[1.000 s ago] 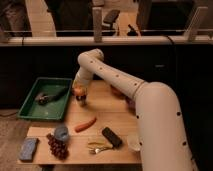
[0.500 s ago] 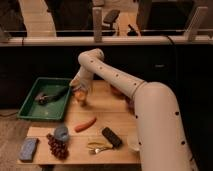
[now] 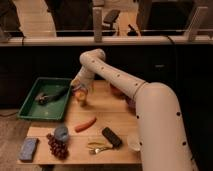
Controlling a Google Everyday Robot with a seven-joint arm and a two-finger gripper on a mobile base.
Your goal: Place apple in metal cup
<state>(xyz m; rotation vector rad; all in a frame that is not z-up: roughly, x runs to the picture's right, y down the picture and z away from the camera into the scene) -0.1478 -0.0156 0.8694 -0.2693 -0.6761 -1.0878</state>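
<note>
Gripper open over the table's (image 3: 111, 111) far-left part, barely moved.
The gripper (image 3: 80, 95) stays open above the apple (image 3: 80, 92), placed as half a second ago: at 3 o'clock from the green tray (image 3: 30, 107), at 12 o'clock from the carrot (image 3: 85, 124).

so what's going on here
One robot arm reaches across the table. Its gripper is at the far left side, beside the green tray, with the apple right at it. The metal cup cannot be made out, so whether the apple is in it is unclear. The carrot and grapes lie nearer the front.
</note>
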